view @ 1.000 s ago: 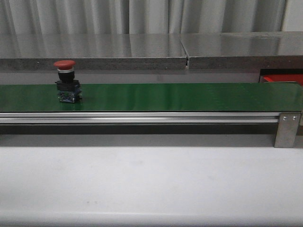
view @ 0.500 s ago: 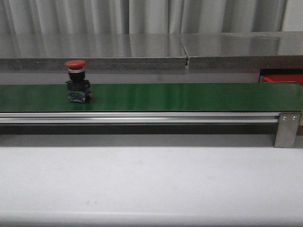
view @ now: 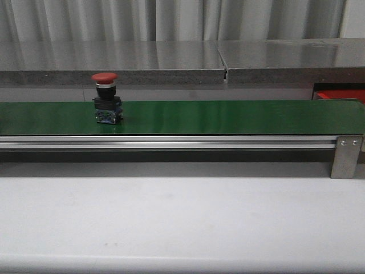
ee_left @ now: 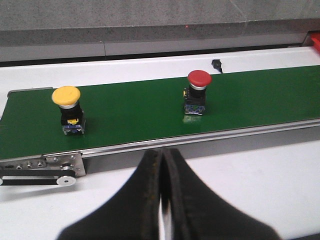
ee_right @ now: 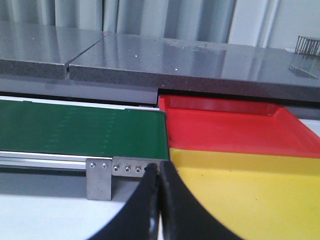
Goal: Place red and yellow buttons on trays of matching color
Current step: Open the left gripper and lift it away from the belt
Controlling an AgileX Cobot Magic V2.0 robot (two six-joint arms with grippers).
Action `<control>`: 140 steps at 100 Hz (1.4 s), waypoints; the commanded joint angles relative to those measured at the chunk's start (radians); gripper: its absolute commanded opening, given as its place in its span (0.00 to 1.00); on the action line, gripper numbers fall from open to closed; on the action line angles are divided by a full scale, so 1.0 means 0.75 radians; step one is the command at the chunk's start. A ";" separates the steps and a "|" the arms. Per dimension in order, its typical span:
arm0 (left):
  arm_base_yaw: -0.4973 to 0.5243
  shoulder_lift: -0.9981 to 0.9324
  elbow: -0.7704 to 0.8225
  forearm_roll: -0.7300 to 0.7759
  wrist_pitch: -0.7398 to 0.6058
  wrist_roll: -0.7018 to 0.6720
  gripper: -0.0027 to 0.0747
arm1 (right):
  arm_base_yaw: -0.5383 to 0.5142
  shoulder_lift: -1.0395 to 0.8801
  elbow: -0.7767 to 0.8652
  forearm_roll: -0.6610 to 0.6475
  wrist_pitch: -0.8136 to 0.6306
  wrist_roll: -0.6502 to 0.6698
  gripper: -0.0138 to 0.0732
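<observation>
Setting: grey tabletop [view: 182, 222] before a grey ledge and pale curtains; a long green belt [view: 228, 117] ran across it from left to right.

Item 1, red button [view: 106, 98]: stood upright on the belt, left of centre in the front view. In the left wrist view we found it [ee_left: 198, 92] ahead of the left end effector [ee_left: 161, 200] and somewhat to one side, with belt rail and bare tabletop between.

Item 2, yellow button [ee_left: 68, 109]: upright on the same belt, near its roller end, well apart from the red one. It was outside the front view.

Item 3, red tray [ee_right: 235, 127]: sat at the belt's far right end, touching or just beside it. Only a corner [view: 341, 95] showed in the front view.

Item 4, yellow tray [ee_right: 250, 195]: lay against the red tray's near side, close under the right end effector [ee_right: 159, 200].

End effectors: both had their fingers pressed together and held nothing.

Governing relation, as we judged it: both buttons lay forward of the left arm, the nearer by far; the right arm sat by the trays, with no button in its view. Each button's long axis was vertical, so a grasp about the black body below the cap seemed apt, after the fingers were parted.
</observation>
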State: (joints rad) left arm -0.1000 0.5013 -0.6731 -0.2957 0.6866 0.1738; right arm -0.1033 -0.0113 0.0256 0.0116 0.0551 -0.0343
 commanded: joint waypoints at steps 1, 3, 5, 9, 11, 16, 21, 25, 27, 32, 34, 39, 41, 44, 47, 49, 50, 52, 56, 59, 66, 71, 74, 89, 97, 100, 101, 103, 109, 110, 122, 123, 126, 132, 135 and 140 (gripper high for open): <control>-0.012 -0.062 0.001 -0.033 -0.065 -0.003 0.01 | 0.003 -0.024 -0.031 -0.015 -0.148 -0.008 0.02; -0.012 -0.077 0.009 -0.033 -0.060 -0.003 0.01 | 0.003 -0.024 -0.033 -0.015 -0.148 -0.008 0.02; -0.012 -0.092 0.016 -0.033 -0.056 -0.003 0.01 | 0.003 -0.024 -0.037 -0.015 -0.148 -0.007 0.02; -0.012 -0.119 0.024 -0.033 -0.053 -0.003 0.01 | 0.003 -0.021 -0.045 -0.015 -0.143 -0.007 0.02; -0.012 -0.128 0.032 -0.033 -0.050 -0.003 0.01 | 0.003 -0.019 -0.051 -0.008 -0.142 -0.006 0.02; -0.012 -0.155 0.034 -0.028 -0.040 -0.003 0.01 | 0.003 -0.001 -0.072 -0.008 -0.133 -0.005 0.02; -0.012 -0.173 0.034 -0.028 -0.031 -0.003 0.01 | 0.003 0.027 -0.100 -0.008 -0.120 -0.005 0.03; -0.012 -0.181 0.034 -0.028 -0.027 -0.003 0.01 | 0.003 0.053 -0.132 -0.008 -0.104 -0.005 0.03; -0.012 -0.186 0.034 -0.028 -0.024 -0.003 0.01 | 0.003 0.072 -0.150 -0.008 -0.091 -0.005 0.03; -0.012 -0.192 0.034 -0.028 -0.014 -0.003 0.01 | 0.003 0.121 -0.199 -0.008 -0.057 -0.005 0.03; -0.012 -0.192 0.034 -0.028 -0.006 -0.003 0.01 | 0.003 0.144 -0.221 -0.008 -0.040 -0.005 0.03; -0.012 -0.192 0.034 -0.028 0.002 -0.003 0.01 | 0.003 0.202 -0.276 -0.008 0.005 -0.005 0.03; -0.012 -0.192 0.034 -0.028 0.002 -0.003 0.01 | 0.003 0.228 -0.300 -0.008 0.026 -0.005 0.03; -0.012 -0.192 0.034 -0.028 0.002 -0.003 0.01 | 0.003 0.269 -0.333 -0.004 0.067 -0.005 0.03; -0.012 -0.192 0.034 -0.028 0.002 -0.003 0.01 | 0.003 0.301 -0.379 -0.001 0.133 -0.005 0.03; -0.012 -0.192 0.034 -0.028 0.002 -0.003 0.01 | 0.003 0.325 -0.398 0.000 0.168 -0.005 0.02; -0.012 -0.192 0.034 -0.028 0.002 -0.003 0.01 | 0.003 0.333 -0.416 0.000 0.178 -0.005 0.02; -0.012 -0.192 0.034 -0.028 0.002 -0.003 0.01 | 0.003 0.359 -0.440 0.001 0.201 -0.005 0.02; -0.012 -0.192 0.034 -0.028 0.002 -0.003 0.01 | 0.003 0.409 -0.474 0.001 0.219 -0.007 0.02; -0.012 -0.192 0.034 -0.028 0.002 -0.003 0.01 | 0.003 0.442 -0.499 0.002 0.211 -0.007 0.02; -0.012 -0.192 0.034 -0.028 0.002 -0.003 0.01 | 0.003 0.521 -0.556 0.016 0.236 -0.007 0.02; -0.012 -0.192 0.034 -0.028 0.002 -0.003 0.01 | 0.003 0.578 -0.601 0.016 0.272 -0.007 0.02; -0.012 -0.192 0.034 -0.028 0.002 -0.003 0.01 | 0.003 0.611 -0.628 0.017 0.294 -0.007 0.02; -0.012 -0.192 0.034 -0.028 0.002 -0.003 0.01 | 0.052 0.769 -0.778 0.030 0.400 -0.007 0.02; -0.012 -0.192 0.034 -0.028 0.002 -0.003 0.01 | 0.106 0.845 -0.855 0.028 0.447 -0.010 0.02; -0.012 -0.192 0.034 -0.028 0.002 -0.003 0.01 | 0.124 0.874 -0.884 0.028 0.470 -0.010 0.02; -0.012 -0.192 0.034 -0.028 0.002 -0.003 0.01 | 0.129 0.889 -0.899 0.028 0.482 -0.010 0.02; -0.012 -0.192 0.034 -0.028 0.002 -0.003 0.01 | 0.143 0.911 -0.922 0.028 0.501 -0.010 0.02; -0.012 -0.192 0.034 -0.028 0.002 -0.003 0.01 | 0.183 0.974 -0.985 0.028 0.552 -0.010 0.02; -0.012 -0.192 0.034 -0.028 0.002 -0.003 0.01 | 0.187 0.990 -1.000 0.028 0.564 -0.010 0.02; -0.012 -0.192 0.034 -0.028 0.002 -0.003 0.01 | 0.259 1.128 -1.123 0.030 0.639 -0.010 0.02; -0.012 -0.192 0.034 -0.028 0.002 -0.003 0.01 | 0.268 1.137 -1.130 0.030 0.643 -0.010 0.02; -0.012 -0.192 0.034 -0.028 0.002 -0.003 0.01 | 0.285 1.177 -1.156 0.030 0.658 -0.010 0.02; -0.012 -0.192 0.034 -0.028 0.002 -0.003 0.01 | 0.323 1.243 -1.210 0.030 0.670 -0.010 0.02; -0.012 -0.192 0.034 -0.028 0.002 -0.003 0.01 | 0.339 1.276 -1.234 0.030 0.679 -0.010 0.02; -0.012 -0.192 0.034 -0.028 0.002 -0.003 0.01 | 0.365 1.338 -1.272 0.030 0.690 -0.010 0.02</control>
State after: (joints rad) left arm -0.1000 0.3473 -0.6226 -0.2964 0.7530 0.1742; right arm 0.1423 0.9333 -0.8524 0.0333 0.6114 -0.0343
